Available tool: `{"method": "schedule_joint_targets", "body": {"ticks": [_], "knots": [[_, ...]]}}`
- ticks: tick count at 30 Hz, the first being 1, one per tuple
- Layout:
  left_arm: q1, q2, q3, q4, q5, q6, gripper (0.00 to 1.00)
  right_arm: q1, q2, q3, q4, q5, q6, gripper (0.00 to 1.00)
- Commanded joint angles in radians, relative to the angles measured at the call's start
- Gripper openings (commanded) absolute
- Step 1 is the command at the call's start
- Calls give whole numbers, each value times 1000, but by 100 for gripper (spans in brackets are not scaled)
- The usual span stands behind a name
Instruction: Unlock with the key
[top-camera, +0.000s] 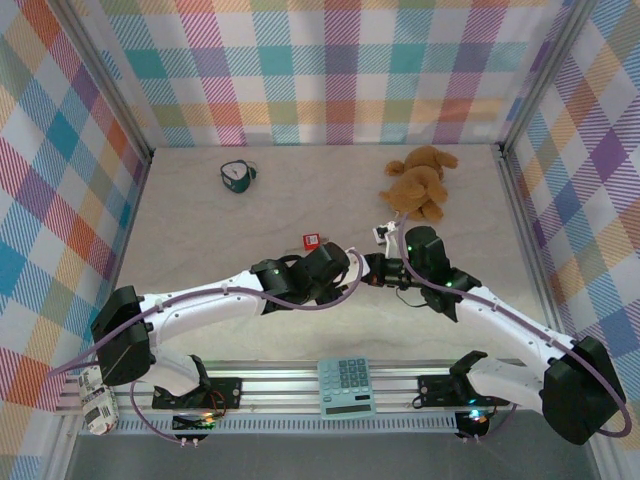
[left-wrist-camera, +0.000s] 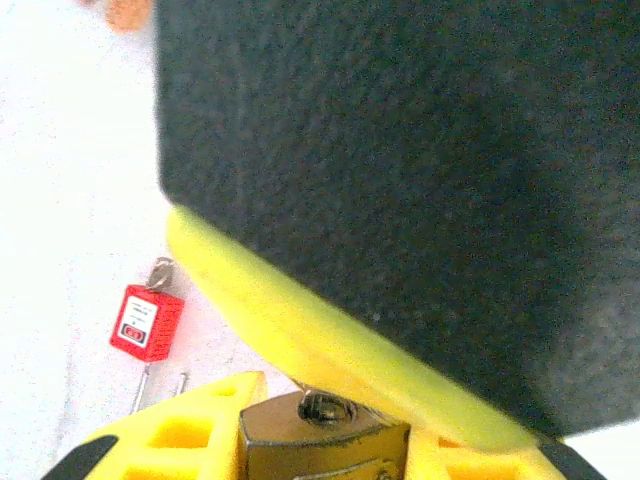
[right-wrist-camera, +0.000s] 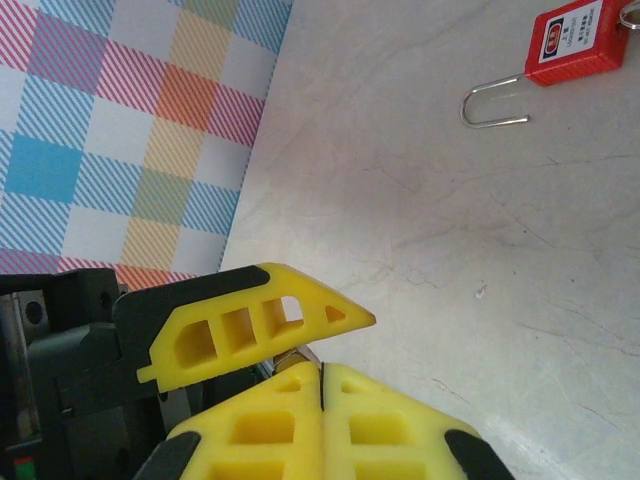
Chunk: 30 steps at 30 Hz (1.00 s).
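Both arms meet nose to nose over the middle of the sand-coloured bench (top-camera: 200, 230), a touch right of centre.

Left gripper (left-wrist-camera: 320, 448) is clamped partway onto the small brass padlock (left-wrist-camera: 325, 440). Its yellow fingers sit on either side of the body, and one end face is turned up toward its wrist camera. Right gripper (right-wrist-camera: 322, 385) is fully clenched, pads flush together, with a left finger (right-wrist-camera: 250, 325) touching or just beside its tip.

Tiny slim dull-metal key: can't pick it out as such. There's a brownish metal glint where the right tips meet the left finger, either key or padlock corner, can't tell which. My read is that the key is pinched between the right pads, off the bench.

What the move turns on: the padlock lies directly left of the right gripper, touching-close, on a line parallel to the bench's near edge. The key's long axis should then run along the right fingers on that same line, tip toward the left edge and the padlock's face. The right arm carries it and the left arm only fixtures. Whether the tip is in the keyway is hidden behind the right finger.

Red square padlock (top-camera: 312, 240) with a silver shackle lies flat just beyond the left gripper, toward the far edge and apart from both grippers. It isn't the lock in hand.
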Motion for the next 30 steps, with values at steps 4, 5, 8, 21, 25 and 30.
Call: {"method": "schedule_joint_targets", "body": {"ticks": [4, 5, 8, 21, 25, 30], "knots": [[-110, 46, -5, 341, -76, 247, 0, 68, 33, 4, 32, -202, 160, 0], [-112, 44, -8, 346, -77, 252, 0, 67, 33, 6, 25, -206, 164, 0], [-115, 37, -17, 357, -83, 261, 0, 68, 34, 20, -11, -216, 158, 0], [-114, -12, -77, 273, 26, 79, 0, -65, -94, 153, -433, -69, -158, 38], [-105, -19, -71, 260, 81, 52, 0, -71, -87, 131, -397, -106, -163, 40], [-87, -19, -43, 230, 182, 10, 0, -74, -88, 113, -378, -134, -199, 41]]}}
